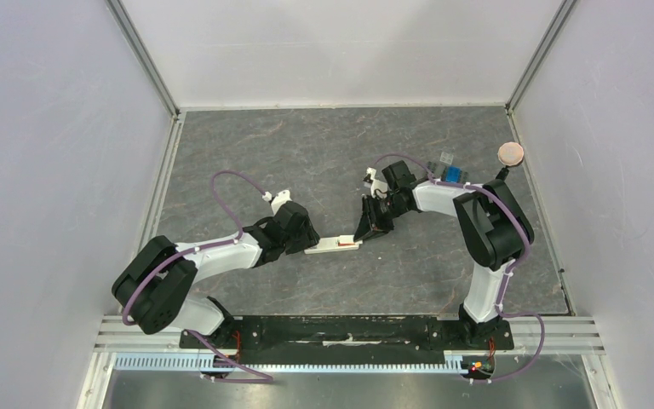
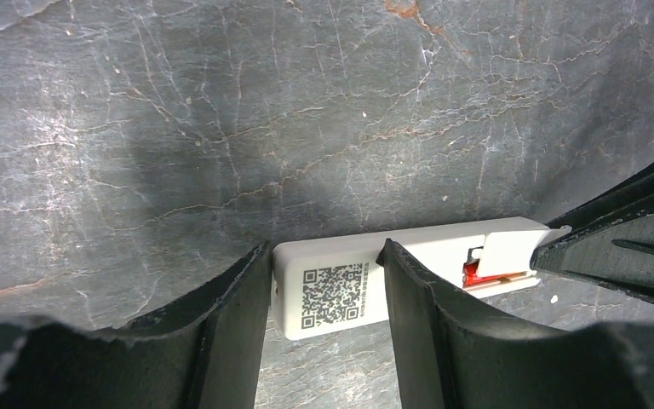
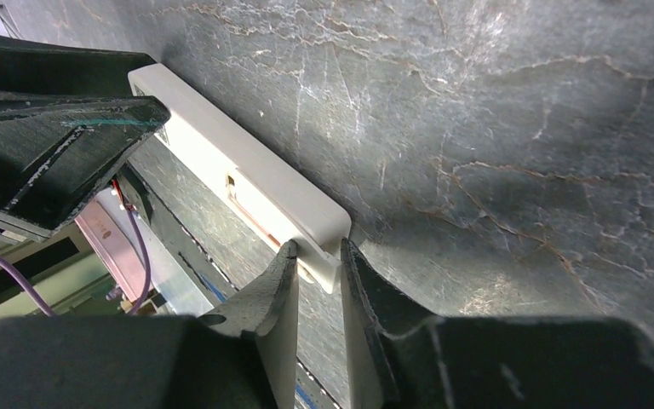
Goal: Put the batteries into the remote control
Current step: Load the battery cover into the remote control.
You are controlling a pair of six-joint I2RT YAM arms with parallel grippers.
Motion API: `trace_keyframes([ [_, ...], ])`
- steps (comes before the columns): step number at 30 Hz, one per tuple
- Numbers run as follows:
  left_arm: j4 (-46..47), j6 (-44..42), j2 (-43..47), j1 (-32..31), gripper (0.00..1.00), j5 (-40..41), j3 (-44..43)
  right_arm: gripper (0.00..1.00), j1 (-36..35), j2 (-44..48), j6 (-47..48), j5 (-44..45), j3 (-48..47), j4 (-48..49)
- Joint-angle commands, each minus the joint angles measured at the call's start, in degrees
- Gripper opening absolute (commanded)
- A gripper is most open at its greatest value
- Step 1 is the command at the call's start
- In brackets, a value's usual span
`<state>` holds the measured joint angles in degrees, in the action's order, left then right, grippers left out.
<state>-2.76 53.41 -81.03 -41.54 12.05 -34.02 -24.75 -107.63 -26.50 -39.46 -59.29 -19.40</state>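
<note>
Two pincers are meeting at the remote control (image 2: 438, 247), which is lying on the tabletop (image 2: 221, 128) with its code sticker (image 2: 332, 294) facing up. The left pincer (image 2: 324, 264) is standing spread, one finger at the remote's end, the other across its back (bracing, apparently). The right pincer (image 3: 318, 256) is pinching the white cover (image 2: 511, 247) half over one red battery (image 2: 477, 274). Sliding that cover home is probably calling for flat, steady pushing.
</note>
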Motion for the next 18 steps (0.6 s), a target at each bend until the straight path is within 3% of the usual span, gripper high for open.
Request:
trace_keyframes([
  [1, -1.5, -2.7, -1.4, 0.1, 0.56, 1.8, 1.0, 0.1, 0.7, -1.5, 5.4, 6.0, 1.1, -4.1],
  [10, -1.5, -2.8, -1.8, 0.1, 0.56, 2.3, 0.9, 0.02, 2.0, -3.6, 10.5, 3.2, 0.0, -9.3],
  [18, -0.7, -3.6, -1.6, 0.1, 0.56, 2.7, 0.8, 0.03, 2.2, -5.7, 9.6, 1.2, -2.4, -10.4],
])
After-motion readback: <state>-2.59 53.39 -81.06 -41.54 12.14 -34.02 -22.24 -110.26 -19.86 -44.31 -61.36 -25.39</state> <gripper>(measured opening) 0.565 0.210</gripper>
